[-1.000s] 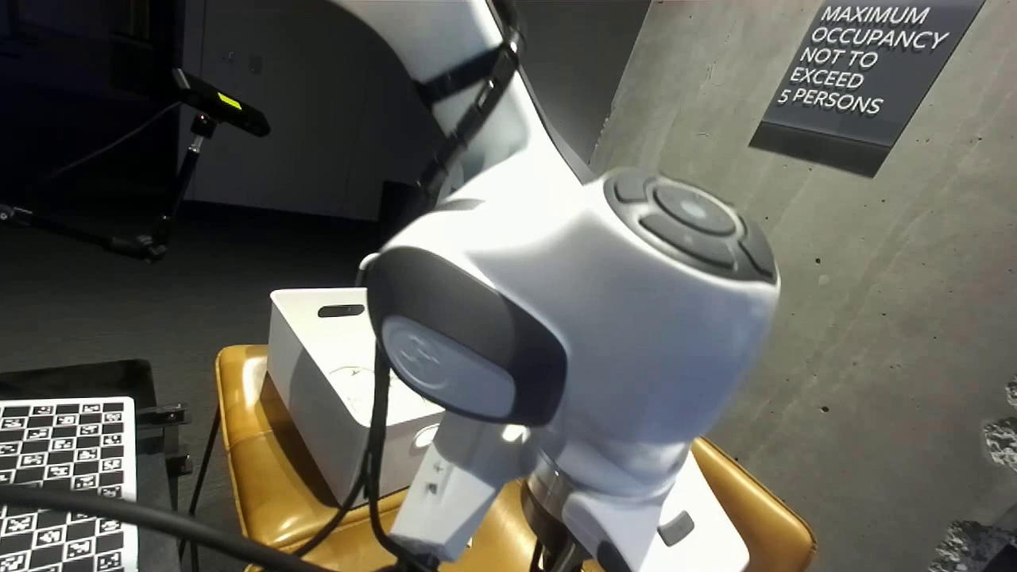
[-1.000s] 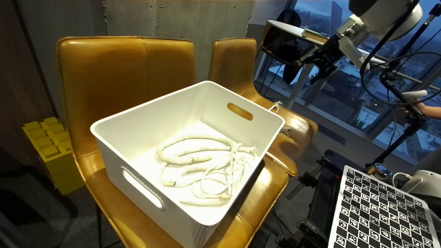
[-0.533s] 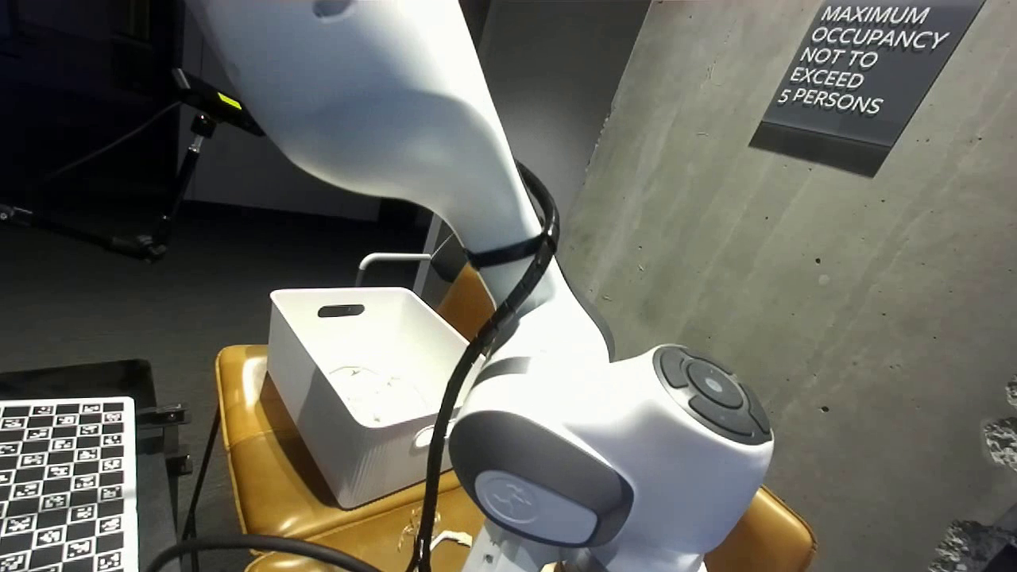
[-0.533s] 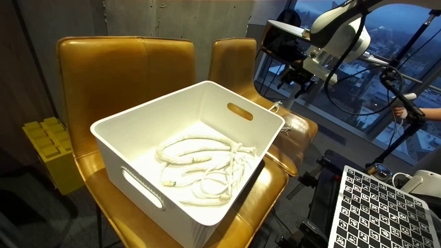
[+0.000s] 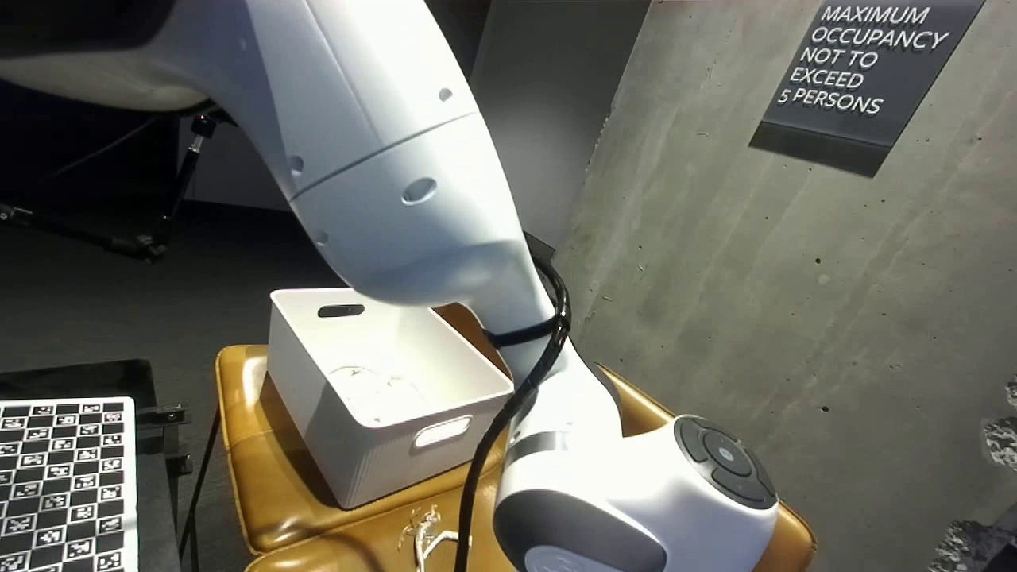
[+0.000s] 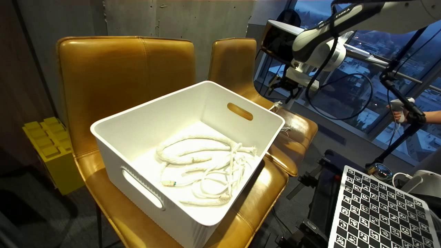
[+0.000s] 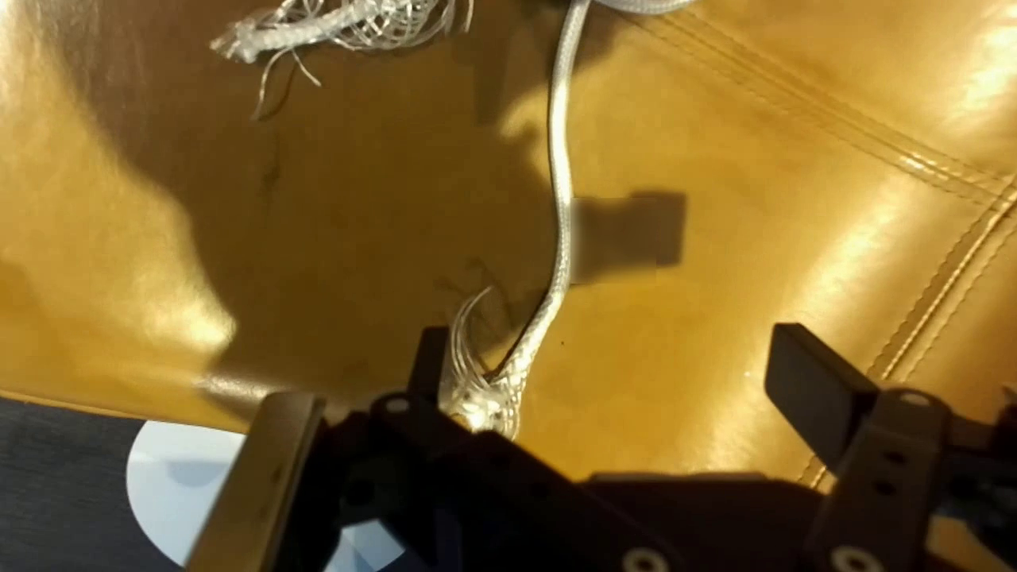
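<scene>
Biggest thing in the way is the white bin [image 6: 110,155], parked on a tan chair [image 6: 127,69] with pale ropes [image 6: 182,159] lying inside. It sits right beside the neighbouring chair [image 6: 234,62] and, in this exterior view, hides part of that seat. A concrete wall [image 6: 213,20] is behind both chairs. Off to the left there's a yellow blocky box [image 6: 51,151]; over on the right, a checkered board [image 6: 382,210], a black stand [image 6: 394,146] and someone's forearm [image 6: 433,117]. In an exterior view the arm [image 5: 397,199] covers part of the bin's far rim, and its black cable [image 5: 464,520] dangles past the near right corner.

The white cord [image 7: 560,159] is on the neighbouring chair's leather [image 7: 675,334], running from the far side of the wrist view to a frayed tip [image 7: 485,409] by the left finger of the gripper [image 7: 612,342]. They overlap in view, so can't tell if they touch. Gripper's spread wide, and most of the gap is right of the cord. Another frayed end [image 7: 342,24] lies far left, well apart from the fingers.

Edge-wise, the seat lip runs along the near left, dark floor [image 7: 48,477] and a white rounded thing [image 7: 179,477] beyond it. A stitched seam [image 7: 953,294] angles in on the right.
</scene>
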Robot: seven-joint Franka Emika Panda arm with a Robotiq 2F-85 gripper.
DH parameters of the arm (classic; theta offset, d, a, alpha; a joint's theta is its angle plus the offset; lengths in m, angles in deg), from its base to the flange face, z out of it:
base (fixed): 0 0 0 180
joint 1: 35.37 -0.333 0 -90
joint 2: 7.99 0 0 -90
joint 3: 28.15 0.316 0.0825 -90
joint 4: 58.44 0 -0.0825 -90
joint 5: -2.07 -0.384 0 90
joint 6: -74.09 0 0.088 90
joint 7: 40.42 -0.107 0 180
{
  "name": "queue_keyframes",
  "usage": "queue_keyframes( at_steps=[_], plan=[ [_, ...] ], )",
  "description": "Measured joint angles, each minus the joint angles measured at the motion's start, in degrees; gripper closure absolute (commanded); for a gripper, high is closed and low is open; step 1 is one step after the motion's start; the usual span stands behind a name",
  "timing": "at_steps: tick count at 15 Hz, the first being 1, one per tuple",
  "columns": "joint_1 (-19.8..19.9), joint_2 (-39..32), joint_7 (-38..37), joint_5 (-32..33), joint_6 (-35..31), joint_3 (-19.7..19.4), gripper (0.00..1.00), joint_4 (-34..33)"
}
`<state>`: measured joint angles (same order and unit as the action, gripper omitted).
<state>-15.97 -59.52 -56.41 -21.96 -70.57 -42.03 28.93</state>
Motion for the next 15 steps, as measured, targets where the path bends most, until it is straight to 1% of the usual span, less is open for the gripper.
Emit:
queue_keyframes(
  at_steps=[4,9,10,13,14,15],
  plan=[
    [1.42,-4.35,0.02,0.06,0.0,0.68,0.0,-4.72],
    [1.76,-10.25,-0.14,0.19,0.01,0.83,0.0,-9.53],
    [1.76,-11.41,-0.28,0.28,0.01,0.84,0.2,-10.51],
    [1.89,-14.1,-0.94,1.24,0.05,0.78,0.41,-12.94],
    [2.01,-14.66,-1.31,1.77,0.21,0.72,0.51,-13.47],
    [2.16,-15.1,-1.61,2.06,0.32,0.78,0.57,-14.02]
  ],
)
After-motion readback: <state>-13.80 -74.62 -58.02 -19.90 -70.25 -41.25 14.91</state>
